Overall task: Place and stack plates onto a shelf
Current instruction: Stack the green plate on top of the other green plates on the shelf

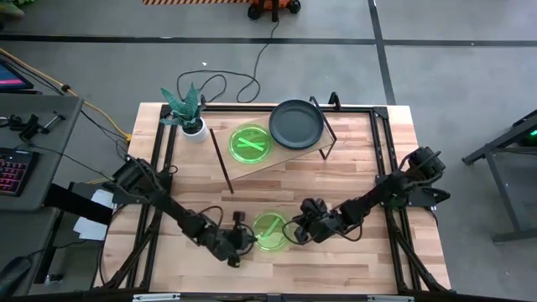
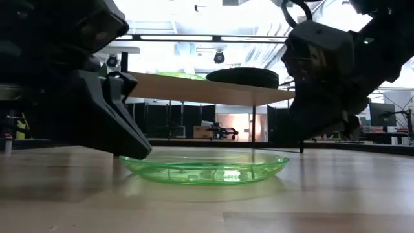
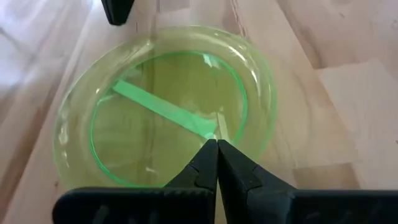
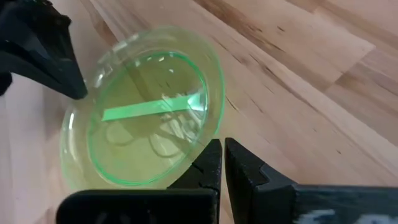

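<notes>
A translucent green plate lies flat on the tabletop near the front edge. My left gripper is shut at the plate's left rim. My right gripper is shut at its right rim. At the back stands the light wooden shelf on thin black legs. A second green plate and a dark grey plate lie side by side on its board. My left gripper's shut fingertips meet the green plate's left rim, slanting down from the table's left side. The plate lies flat on the table. My right gripper's shut tips stand at the plate's right rim, slanting down from the right. Whether they touch it I cannot tell.
A white pot with a green plant stands at the shelf's left end. The black frame rods run along the table's edges and across it. Bare wooden tabletop lies between the shelf and the grippers.
</notes>
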You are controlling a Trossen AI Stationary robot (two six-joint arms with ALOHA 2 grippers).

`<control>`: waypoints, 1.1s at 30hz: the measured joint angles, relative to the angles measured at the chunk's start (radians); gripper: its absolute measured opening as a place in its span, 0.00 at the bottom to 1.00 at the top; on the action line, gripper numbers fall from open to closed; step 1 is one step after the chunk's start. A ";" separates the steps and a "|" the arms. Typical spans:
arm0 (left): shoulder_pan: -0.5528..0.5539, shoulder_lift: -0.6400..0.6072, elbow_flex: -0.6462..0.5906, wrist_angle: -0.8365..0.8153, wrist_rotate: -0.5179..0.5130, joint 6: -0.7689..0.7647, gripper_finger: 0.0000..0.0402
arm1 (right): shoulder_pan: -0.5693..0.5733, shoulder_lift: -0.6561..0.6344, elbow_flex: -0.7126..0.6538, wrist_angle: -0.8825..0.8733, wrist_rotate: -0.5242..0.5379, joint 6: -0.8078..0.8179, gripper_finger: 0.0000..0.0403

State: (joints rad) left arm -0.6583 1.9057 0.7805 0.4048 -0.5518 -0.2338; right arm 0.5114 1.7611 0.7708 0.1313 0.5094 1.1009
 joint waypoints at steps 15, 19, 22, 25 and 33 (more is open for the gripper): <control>0.065 0.000 0.000 -0.059 0.027 0.025 0.00 | -0.005 0.006 0.000 0.021 0.086 0.121 0.06; 0.065 0.000 0.000 -0.065 0.026 0.026 0.00 | -0.008 0.000 0.000 0.060 0.106 0.092 0.16; 0.065 0.000 0.000 -0.068 0.026 0.026 0.00 | -0.008 -0.017 0.000 0.077 0.107 0.079 0.26; 0.065 0.000 0.000 -0.069 0.026 0.026 0.00 | -0.008 -0.031 0.000 0.103 0.070 0.086 0.34; 0.065 0.000 0.000 -0.070 0.026 0.025 0.00 | -0.012 0.008 0.000 0.115 -0.046 0.237 0.43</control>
State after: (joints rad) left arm -0.5930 1.9053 0.7807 0.3351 -0.5262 -0.2085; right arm 0.4992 1.7693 0.7712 0.2463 0.4633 1.3383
